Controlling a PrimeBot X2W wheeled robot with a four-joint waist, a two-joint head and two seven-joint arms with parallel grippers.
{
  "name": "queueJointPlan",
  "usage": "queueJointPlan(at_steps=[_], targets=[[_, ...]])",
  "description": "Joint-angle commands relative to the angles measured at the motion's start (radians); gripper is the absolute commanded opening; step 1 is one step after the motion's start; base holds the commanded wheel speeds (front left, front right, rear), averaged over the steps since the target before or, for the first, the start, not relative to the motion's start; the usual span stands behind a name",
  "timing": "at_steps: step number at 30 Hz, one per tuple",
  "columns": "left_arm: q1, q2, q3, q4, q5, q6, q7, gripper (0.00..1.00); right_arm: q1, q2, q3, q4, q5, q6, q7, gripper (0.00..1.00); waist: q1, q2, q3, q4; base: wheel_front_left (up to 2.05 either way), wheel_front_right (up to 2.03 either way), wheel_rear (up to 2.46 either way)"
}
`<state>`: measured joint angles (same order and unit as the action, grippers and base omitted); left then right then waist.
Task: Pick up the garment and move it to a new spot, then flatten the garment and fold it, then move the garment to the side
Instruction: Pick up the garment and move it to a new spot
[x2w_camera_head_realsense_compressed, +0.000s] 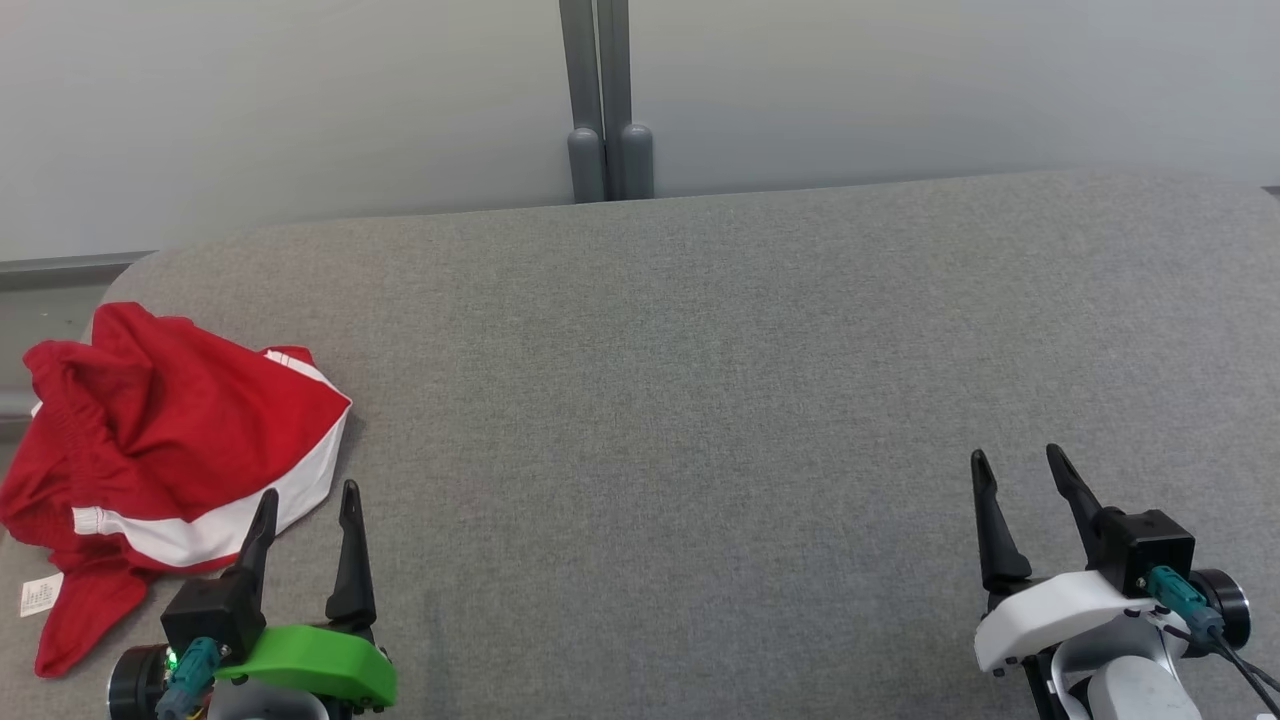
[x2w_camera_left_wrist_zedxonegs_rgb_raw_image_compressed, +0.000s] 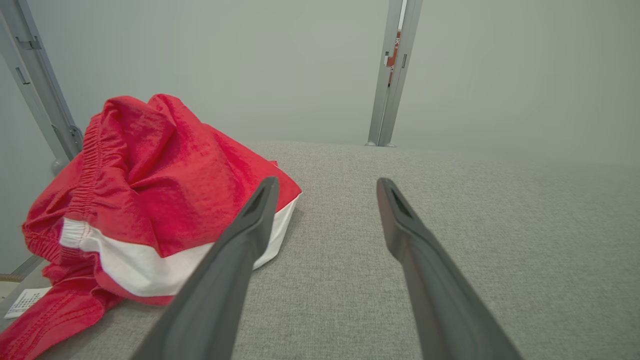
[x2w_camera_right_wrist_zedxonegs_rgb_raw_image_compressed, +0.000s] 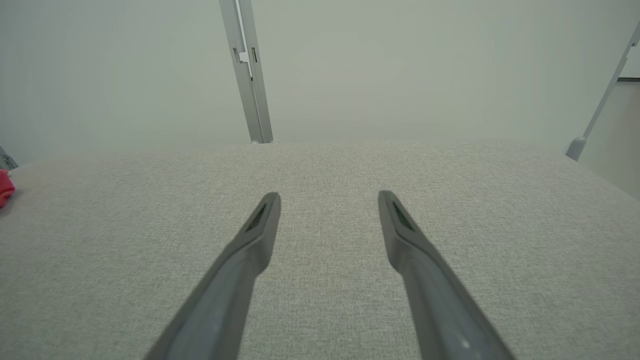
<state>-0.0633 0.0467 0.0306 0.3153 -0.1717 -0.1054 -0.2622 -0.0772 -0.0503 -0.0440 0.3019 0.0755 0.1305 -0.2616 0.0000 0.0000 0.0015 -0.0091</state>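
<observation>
The garment (x2w_camera_head_realsense_compressed: 170, 440) is a pair of red shorts with a white band, lying crumpled at the table's left edge, a white label at its lower corner. My left gripper (x2w_camera_head_realsense_compressed: 308, 490) stands open at the lower left, just right of the garment's near corner, nothing between its fingers. In the left wrist view the garment (x2w_camera_left_wrist_zedxonegs_rgb_raw_image_compressed: 150, 200) bulks up to the left of the left gripper (x2w_camera_left_wrist_zedxonegs_rgb_raw_image_compressed: 326, 182), whose left finger overlaps the white band. My right gripper (x2w_camera_head_realsense_compressed: 1018, 458) is open at the lower right, far from the cloth. In the right wrist view the right gripper (x2w_camera_right_wrist_zedxonegs_rgb_raw_image_compressed: 329, 196) hovers over bare fabric, a sliver of the garment (x2w_camera_right_wrist_zedxonegs_rgb_raw_image_compressed: 4, 188) at the far left.
The grey fabric table (x2w_camera_head_realsense_compressed: 700, 400) stretches wide between the two arms. A grey double post (x2w_camera_head_realsense_compressed: 605, 110) stands behind its far edge against a pale wall. The table's rounded left corner lies just behind the shorts, which hang slightly over the left edge.
</observation>
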Motion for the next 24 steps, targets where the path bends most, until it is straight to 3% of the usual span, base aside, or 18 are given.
queueJointPlan(at_steps=[1, 11, 24], targets=[[-0.004, 0.007, 0.003, 0.001, 0.006, 0.004, -0.004, 1.0, -0.008, -0.001, -0.003, 0.004, 0.0, 0.001, -0.005, 1.0, 0.0, 0.0, 0.0, 0.0, 0.0, 0.0, 0.0], [-0.015, 0.007, 0.005, 0.001, -0.011, 0.008, -0.004, 1.0, 0.007, -0.001, -0.005, -0.001, 0.018, 0.001, -0.005, 1.0, 0.0, 0.0, 0.004, 0.025, 0.0, 0.0, 0.0], [0.0, 0.006, 0.026, 0.011, 0.011, 0.016, -0.004, 1.0, -0.009, -0.001, 0.052, 0.006, 0.022, 0.0, -0.004, 1.0, 0.0, 0.0, 0.033, 0.251, 0.0, 0.0, 0.0]])
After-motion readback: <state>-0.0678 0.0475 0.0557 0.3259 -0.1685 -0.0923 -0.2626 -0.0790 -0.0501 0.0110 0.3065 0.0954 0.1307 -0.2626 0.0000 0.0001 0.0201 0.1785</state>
